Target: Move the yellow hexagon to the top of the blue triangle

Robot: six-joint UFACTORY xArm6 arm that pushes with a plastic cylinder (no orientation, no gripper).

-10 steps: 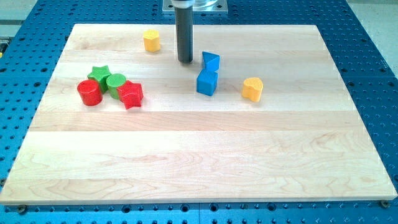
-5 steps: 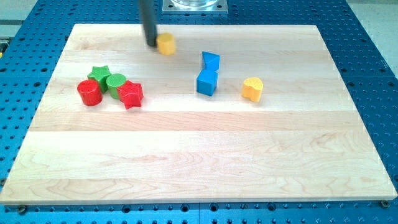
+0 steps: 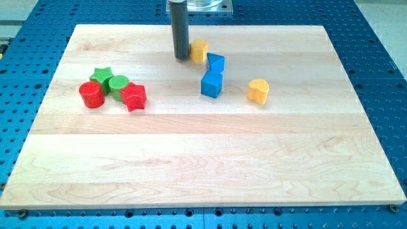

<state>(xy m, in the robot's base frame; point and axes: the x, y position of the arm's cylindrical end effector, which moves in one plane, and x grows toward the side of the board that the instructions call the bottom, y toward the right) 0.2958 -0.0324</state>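
Note:
The yellow hexagon (image 3: pixel 199 50) sits near the view's top, just up and left of the blue triangle (image 3: pixel 215 63), close to touching it. My tip (image 3: pixel 181 58) stands right beside the hexagon, on its left. A blue cube (image 3: pixel 212 84) lies directly below the triangle.
A yellow heart (image 3: pixel 258 91) lies right of the blue cube. At the view's left a cluster holds a green star (image 3: pixel 100 76), a green cylinder (image 3: pixel 118 84), a red cylinder (image 3: pixel 91 94) and a red star (image 3: pixel 133 96). The wooden board (image 3: pixel 203 159) rests on a blue perforated table.
My tip went left behind the yellow hexagon, then swept right, pushing the hexagon rightward until it came next to the blue triangle. Other blocks have not moved.

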